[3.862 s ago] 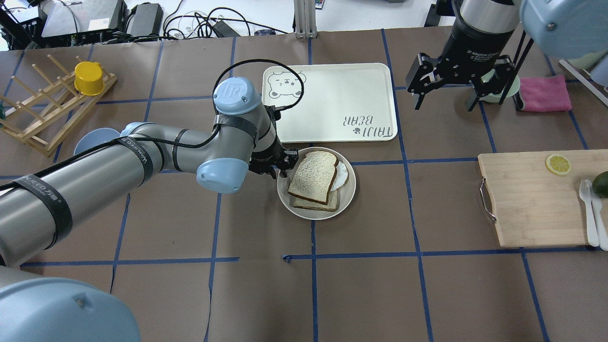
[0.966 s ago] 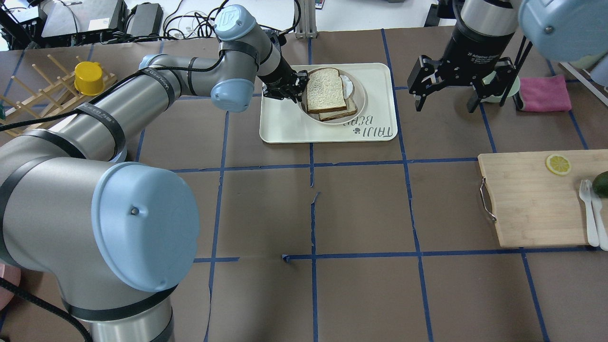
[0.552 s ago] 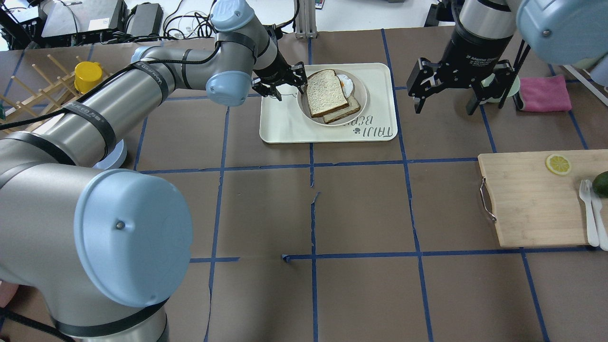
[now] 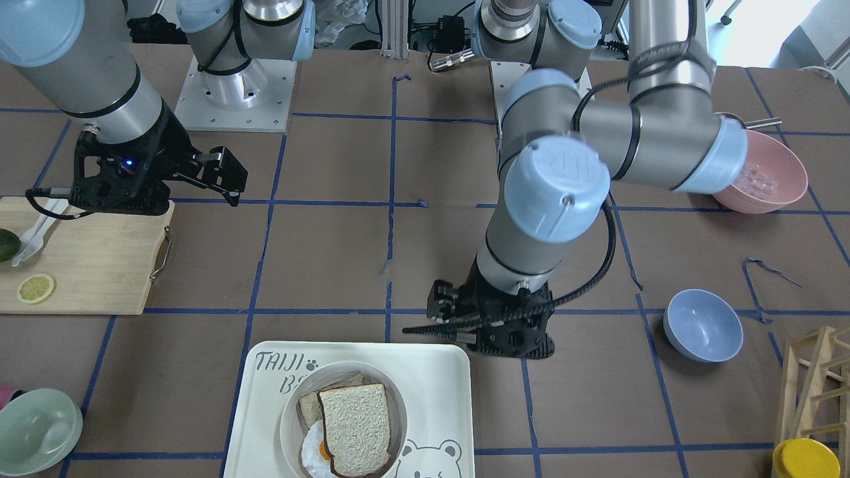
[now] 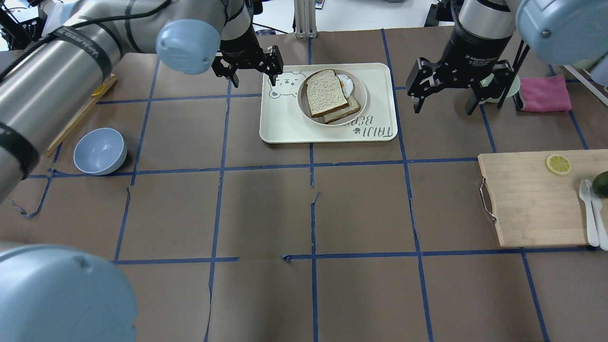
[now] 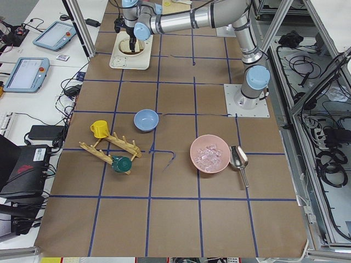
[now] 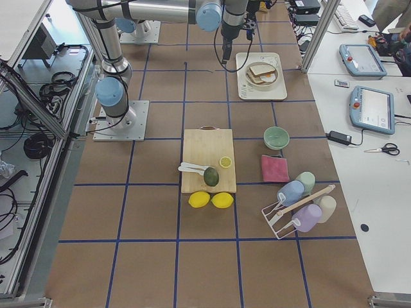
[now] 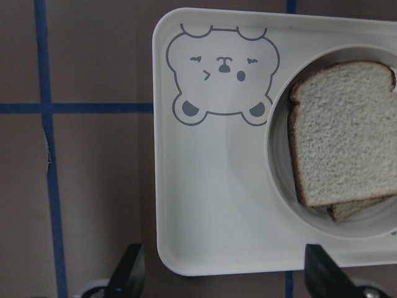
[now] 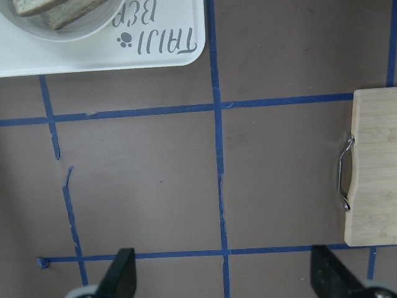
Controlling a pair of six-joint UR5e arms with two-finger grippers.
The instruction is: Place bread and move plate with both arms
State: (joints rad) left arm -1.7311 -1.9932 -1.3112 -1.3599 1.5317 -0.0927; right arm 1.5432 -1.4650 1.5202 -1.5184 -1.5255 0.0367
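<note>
The bread point(image 5: 325, 92) lies on top of a paler slice point(image 5: 346, 112) and a fried egg point(image 5: 346, 85) in the round off-white plate point(image 5: 360, 102). The plate stands on the white bear-print tray point(image 5: 285, 126). My left gripper point(image 5: 253, 78) is open and empty, raised over the tray's bear-print corner, left of the plate and clear of it. In the left wrist view the bread point(image 8: 344, 133) and the plate rim point(image 8: 279, 180) show at the right. My right gripper point(image 5: 444, 107) is open and empty, hanging above the table right of the tray.
A wooden cutting board point(image 5: 532, 199) with a lemon slice point(image 5: 558, 164) and white cutlery lies at the right. A blue bowl point(image 5: 99, 151) stands at the left. A pink cloth point(image 5: 544, 92) and a pale green bowl point(image 4: 36, 431) lie behind my right gripper.
My left gripper carried the plate from the table onto the tray, let go of it, and has now drawn back left and up. The right arm has hardly moved.
</note>
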